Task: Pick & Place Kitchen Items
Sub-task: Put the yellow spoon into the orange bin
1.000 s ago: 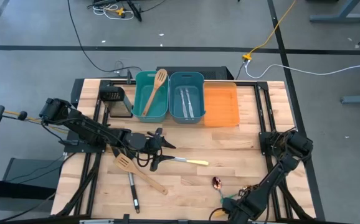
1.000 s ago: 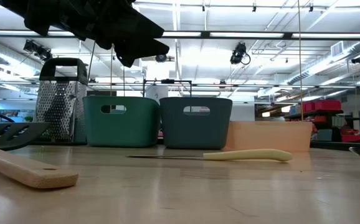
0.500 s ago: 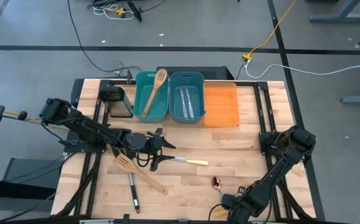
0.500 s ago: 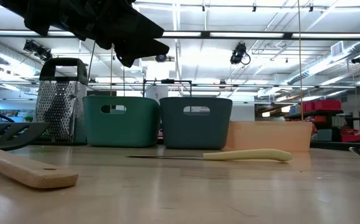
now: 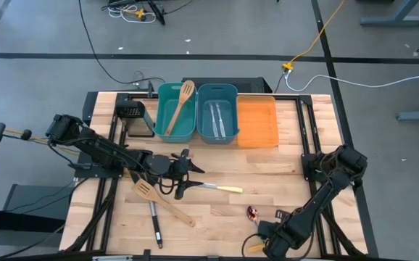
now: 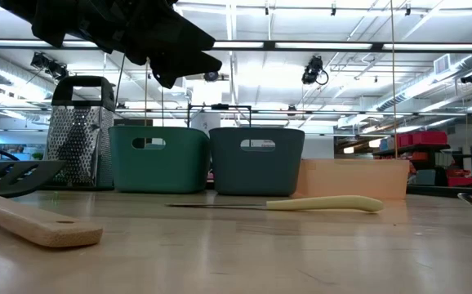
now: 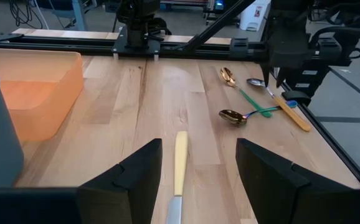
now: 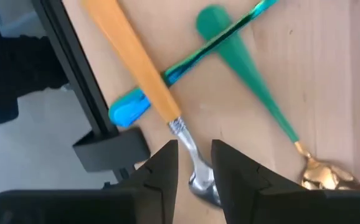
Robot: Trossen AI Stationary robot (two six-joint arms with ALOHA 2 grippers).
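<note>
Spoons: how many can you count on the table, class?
3, clustered at the table's front right edge: orange-handled spoon, green-handled spoon, blue-handled spoon. Others could be hidden inside the bins.

Yellow-handled knife lies flat mid-table, blade toward the left side, handle toward the right; seen level in the low view as well.

Wooden slotted spatula lies flat at the front left, head toward the left, handle running diagonally to the front. A black turner lies beside it, crossing under its handle.

Second wooden spatula stands tilted in the teal bin, head up. Two silver knives lie in the blue bin.

Three spoons at the front right edge — green handle, orange handle, blue handle — crossed over each other; a dark shiny spoon bowl lies nearby.
</note>
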